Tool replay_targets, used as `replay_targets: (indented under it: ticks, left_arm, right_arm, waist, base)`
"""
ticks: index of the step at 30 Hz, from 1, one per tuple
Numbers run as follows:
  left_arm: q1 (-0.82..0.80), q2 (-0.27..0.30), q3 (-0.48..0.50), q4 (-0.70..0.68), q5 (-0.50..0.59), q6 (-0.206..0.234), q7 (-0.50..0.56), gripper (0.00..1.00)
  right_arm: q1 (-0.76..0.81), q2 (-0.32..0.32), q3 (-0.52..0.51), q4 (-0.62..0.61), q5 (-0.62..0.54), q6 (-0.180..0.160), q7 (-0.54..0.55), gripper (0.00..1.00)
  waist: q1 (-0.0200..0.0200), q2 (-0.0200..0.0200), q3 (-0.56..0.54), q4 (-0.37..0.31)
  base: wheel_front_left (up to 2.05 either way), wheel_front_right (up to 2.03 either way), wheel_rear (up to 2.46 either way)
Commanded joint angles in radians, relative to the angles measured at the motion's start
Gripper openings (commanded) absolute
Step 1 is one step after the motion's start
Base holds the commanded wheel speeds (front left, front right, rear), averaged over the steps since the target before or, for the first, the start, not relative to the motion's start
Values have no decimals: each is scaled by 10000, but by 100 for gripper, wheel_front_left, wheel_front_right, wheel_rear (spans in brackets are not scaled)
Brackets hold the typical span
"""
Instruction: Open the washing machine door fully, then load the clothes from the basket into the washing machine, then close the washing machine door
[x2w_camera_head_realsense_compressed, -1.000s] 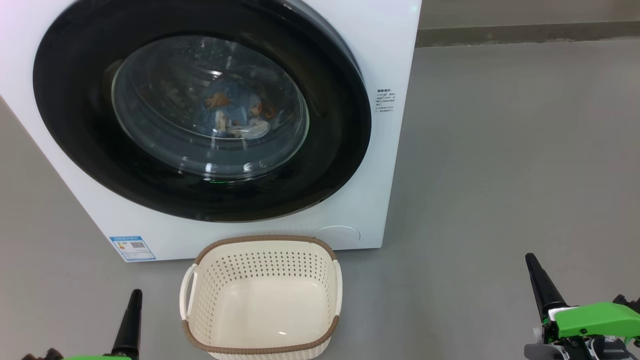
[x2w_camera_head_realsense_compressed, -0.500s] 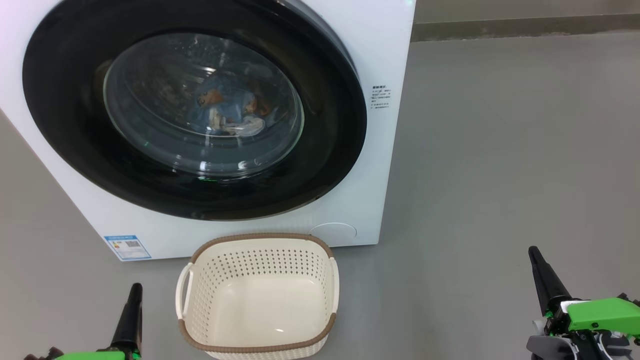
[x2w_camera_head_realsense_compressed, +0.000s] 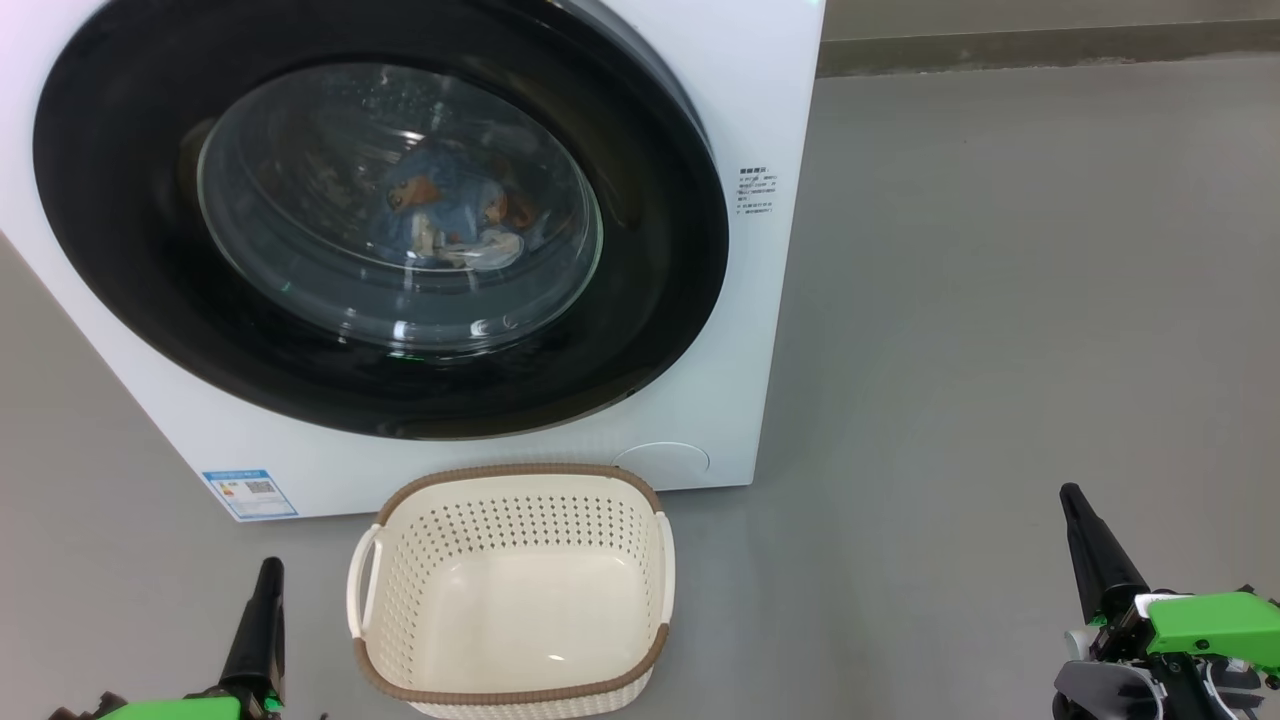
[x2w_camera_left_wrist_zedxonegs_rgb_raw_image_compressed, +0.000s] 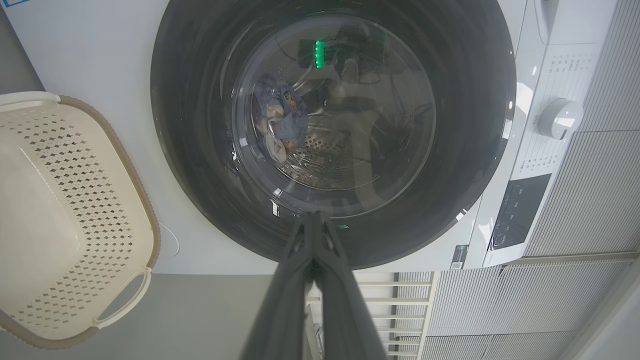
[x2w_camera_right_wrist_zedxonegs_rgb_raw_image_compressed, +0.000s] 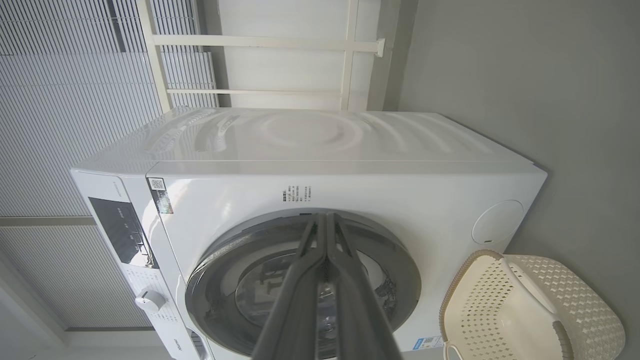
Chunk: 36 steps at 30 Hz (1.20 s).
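The white washing machine (x2w_camera_head_realsense_compressed: 760, 90) stands ahead with its round black door (x2w_camera_head_realsense_compressed: 130, 270) shut against the front. Through the glass window the blue printed clothes (x2w_camera_head_realsense_compressed: 450, 215) lie inside the drum; the left wrist view shows the clothes (x2w_camera_left_wrist_zedxonegs_rgb_raw_image_compressed: 280, 117) too. The cream basket (x2w_camera_head_realsense_compressed: 510, 695) with a brown rim sits on the floor before the machine, with nothing in it. My left gripper (x2w_camera_head_realsense_compressed: 268, 575) is shut at the lower left, beside the basket. My right gripper (x2w_camera_head_realsense_compressed: 1072, 497) is shut at the lower right, well clear of the machine. Both hold nothing.
Grey floor (x2w_camera_head_realsense_compressed: 1000, 300) stretches to the right of the machine up to a wall skirting. A blue label sticker (x2w_camera_head_realsense_compressed: 250, 493) is on the machine's lower left front. The control panel and a white dial (x2w_camera_left_wrist_zedxonegs_rgb_raw_image_compressed: 557, 117) show in the left wrist view.
The whole head view has shifted slightly as the camera moved. The right gripper sits a little higher in the view; both stay shut.
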<state>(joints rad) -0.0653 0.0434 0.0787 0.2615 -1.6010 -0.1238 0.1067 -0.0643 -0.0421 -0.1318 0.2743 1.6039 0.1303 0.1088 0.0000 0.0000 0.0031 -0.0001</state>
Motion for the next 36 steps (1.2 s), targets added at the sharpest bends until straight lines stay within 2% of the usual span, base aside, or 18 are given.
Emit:
replay_targets:
  ticks: [1,36]
  left_arm:
    - [-427,86,336,-160,-88,-69,53,0]
    - [-427,78,347,-161,-79,-69,62,0]
  right_arm:
    - [-437,-81,176,-295,43,4,48,0]
    - [-437,-81,178,-295,45,4,46,0]
  waist:
    - [0,0,-1,1]
    - [0,0,0,1]
  base:
    - [0,0,0]
    - [0,0,0]
